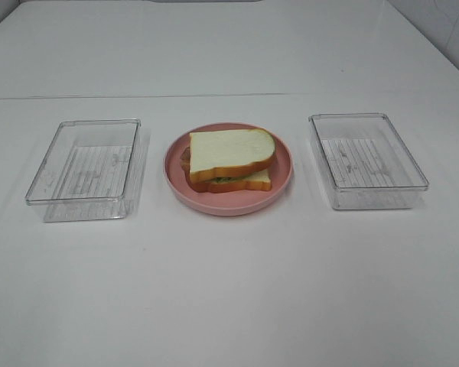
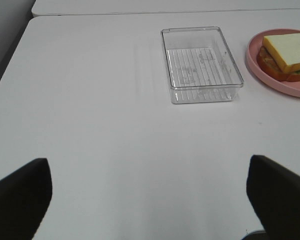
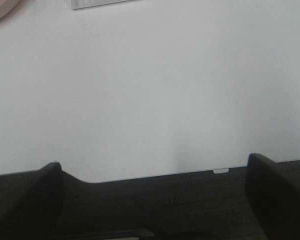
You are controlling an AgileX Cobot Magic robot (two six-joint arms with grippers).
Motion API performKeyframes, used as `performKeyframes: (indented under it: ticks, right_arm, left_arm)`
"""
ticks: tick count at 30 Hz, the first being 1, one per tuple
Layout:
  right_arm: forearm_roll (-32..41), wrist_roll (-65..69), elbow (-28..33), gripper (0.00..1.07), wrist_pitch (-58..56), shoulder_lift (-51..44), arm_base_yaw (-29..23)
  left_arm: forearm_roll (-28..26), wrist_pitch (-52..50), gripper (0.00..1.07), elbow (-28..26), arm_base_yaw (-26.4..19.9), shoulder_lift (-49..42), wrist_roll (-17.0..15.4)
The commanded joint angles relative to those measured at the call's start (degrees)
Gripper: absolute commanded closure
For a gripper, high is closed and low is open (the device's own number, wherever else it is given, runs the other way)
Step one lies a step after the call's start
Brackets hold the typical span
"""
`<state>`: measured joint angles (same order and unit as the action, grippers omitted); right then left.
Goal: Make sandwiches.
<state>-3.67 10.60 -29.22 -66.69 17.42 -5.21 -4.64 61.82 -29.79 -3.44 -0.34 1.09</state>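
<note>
A white table (image 1: 229, 290) carries a round pink plate (image 1: 283, 180) at its centre. A clear plastic tray (image 1: 42, 180) lies at the plate's nine o'clock, a second clear tray (image 1: 409, 164) at its three o'clock, both apart from the plate. Each has a ribbed floor and looks empty, though glare blurs this.

A smooth white rectangular table (image 1: 229, 290) carries a round pink plastic plate (image 1: 228, 200) at its centre, flanked well apart by two clear rectangular plastic trays, left (image 1: 86, 170) and right (image 1: 367, 160).
</note>
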Motion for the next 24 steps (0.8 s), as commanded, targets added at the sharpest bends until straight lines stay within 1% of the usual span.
performKeyframes:
  ticks: [1, 4, 5, 7, 8, 12, 24]
  right_arm:
    - [0.23, 0.11, 1.43, 0.13, 0.97, -8.48, -0.11]
    - [0.06, 0.00, 1.43, 0.13, 1.26, -10.60, -0.11]
    - [-0.29, -0.92, 1.60, 0.13, 1.26, -14.73, -0.11]
    - [-0.46, -1.83, 1.83, 0.13, 1.26, -16.27, -0.11]
    - [-0.23, -3.09, 2.18, 0.13, 1.72, -19.82, -0.11]
    - [0.00, -4.47, 3.38, 0.13, 3.72, -18.79, -0.11]
    - [0.69, -4.76, 3.32, 0.13, 3.72, -18.79, -0.11]
  left_arm:
    - [-0.23, -0.23, 0.09, 0.11, -0.06, -0.97, -0.29]
    - [-0.23, -0.23, 0.09, 0.11, -0.06, -0.97, -0.29]
    - [-0.23, -0.23, 0.09, 0.11, -0.06, -0.97, -0.29]
    - [-0.23, -0.23, 0.09, 0.11, -0.06, -0.97, -0.29]
    - [-0.23, -0.23, 0.09, 0.11, -0.06, -0.97, -0.29]
    - [-0.46, -0.23, 0.09, 0.11, -0.06, -0.74, -0.29]
    - [-0.40, -0.23, 0.09, 0.11, -0.06, -0.74, -0.23]
